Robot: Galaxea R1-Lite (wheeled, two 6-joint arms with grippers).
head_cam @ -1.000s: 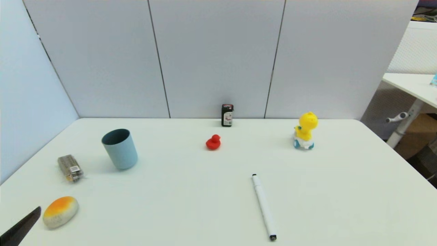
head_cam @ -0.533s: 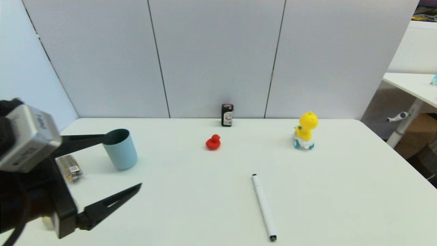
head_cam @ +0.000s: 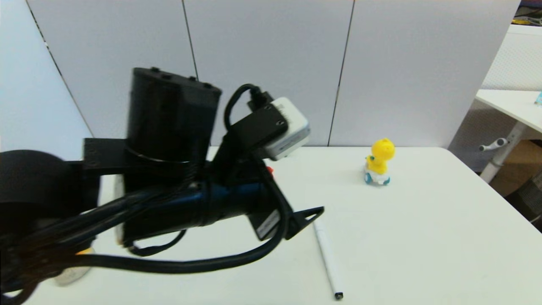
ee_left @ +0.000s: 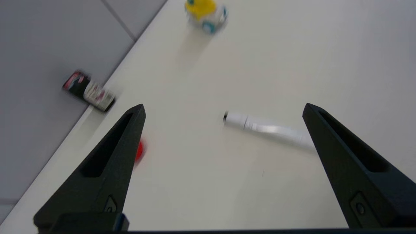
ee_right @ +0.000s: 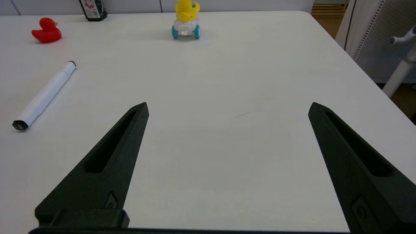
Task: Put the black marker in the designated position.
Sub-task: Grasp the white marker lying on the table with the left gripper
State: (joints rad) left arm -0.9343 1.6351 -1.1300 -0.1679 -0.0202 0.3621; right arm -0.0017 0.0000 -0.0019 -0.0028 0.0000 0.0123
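The black marker (head_cam: 328, 258), a slim white barrel with black ends, lies flat on the white table (head_cam: 423, 237) near its front middle. My left arm reaches across the head view from the left, and one fingertip (head_cam: 316, 210) hangs just left of the marker's far end. In the left wrist view, my left gripper (ee_left: 224, 106) is open and above the table, with the marker (ee_left: 266, 128) partly between its fingers. My right gripper (ee_right: 228, 104) is open and empty, low near the front right; the marker (ee_right: 45, 94) lies well off to its side.
A yellow toy on wheels (head_cam: 379, 163) stands at the back right. A red duck (ee_right: 47, 31) and a small black bottle (ee_right: 92, 8) sit near the back wall. My left arm hides the blue cup and the table's left side in the head view.
My left arm has swung in from the left edge and rightward across the table to the marker, now covering the cup, duck and bottle in the head view. The marker has not moved.
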